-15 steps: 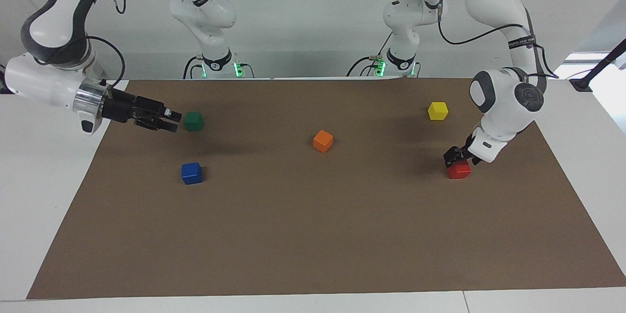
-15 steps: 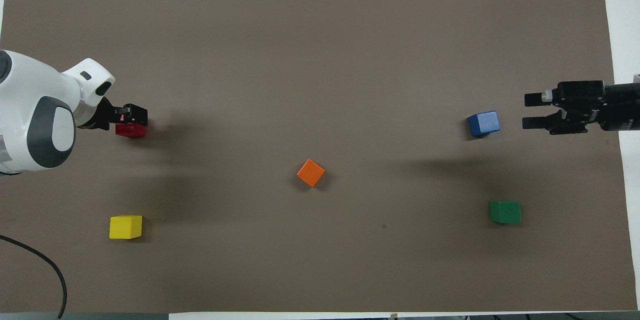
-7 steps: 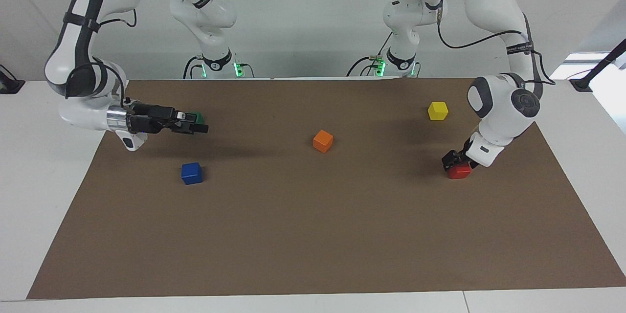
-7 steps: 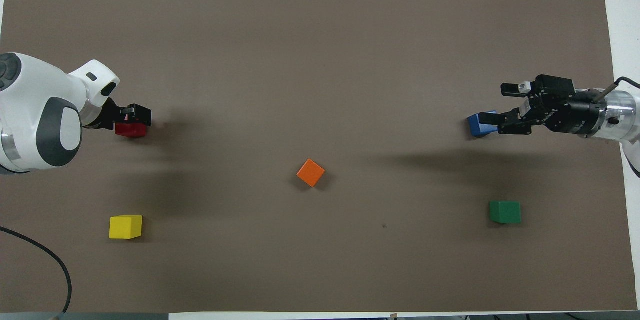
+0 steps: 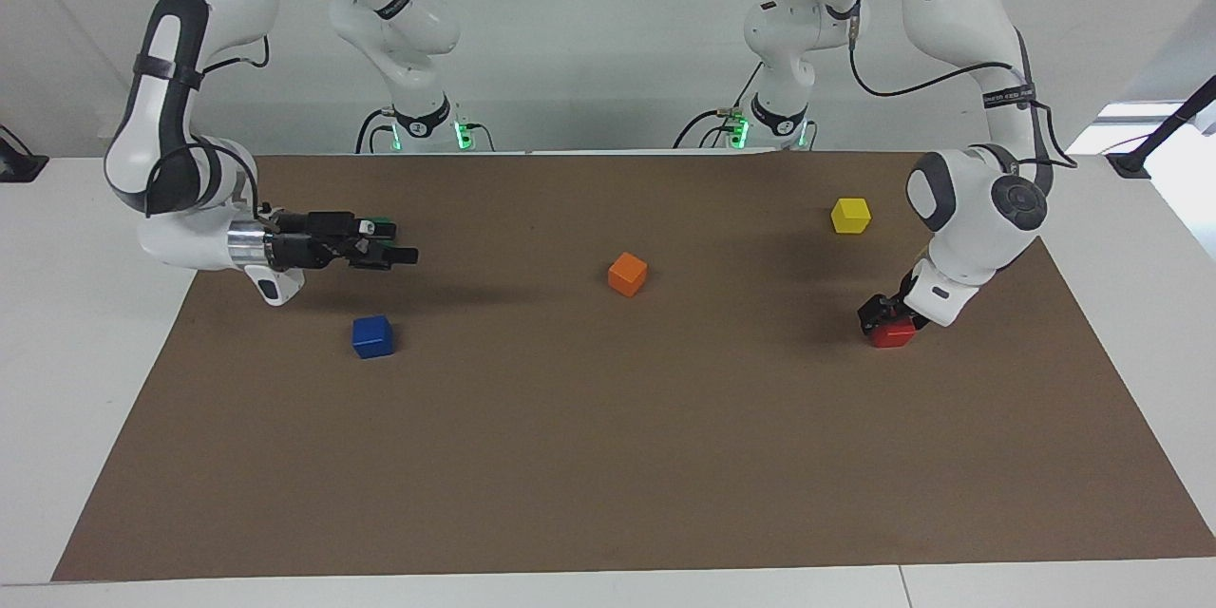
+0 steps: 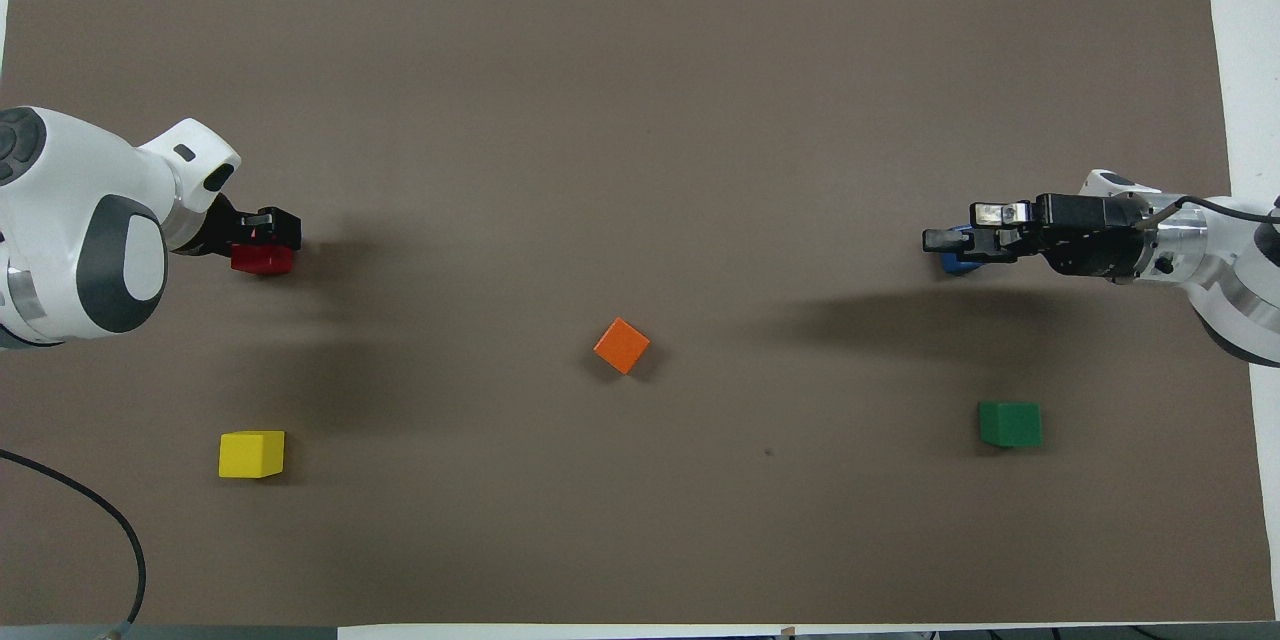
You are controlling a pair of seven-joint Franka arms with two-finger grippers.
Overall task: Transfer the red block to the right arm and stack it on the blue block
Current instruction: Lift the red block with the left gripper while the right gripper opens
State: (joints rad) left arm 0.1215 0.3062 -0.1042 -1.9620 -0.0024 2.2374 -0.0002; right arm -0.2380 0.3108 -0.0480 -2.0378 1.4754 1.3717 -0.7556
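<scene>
Down low, left gripper (image 5: pixel 882 315) straddles the red block (image 5: pixel 894 333) — grip unclear; right gripper (image 5: pixel 399 242) open, empty.

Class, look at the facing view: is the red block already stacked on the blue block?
No. The red block sits on the mat at the left arm's end, while the blue block sits bare at the right arm's end.

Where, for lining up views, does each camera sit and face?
Facing view: high across the table, facing the robots; white left arm and right arm show whole, left gripper at the small red cube, right gripper over the brown mat.
Overhead view: above the robots' end, looking steeply down; only wrists and grippers show.
Both share the mat and red cube, half a turn apart.
</scene>
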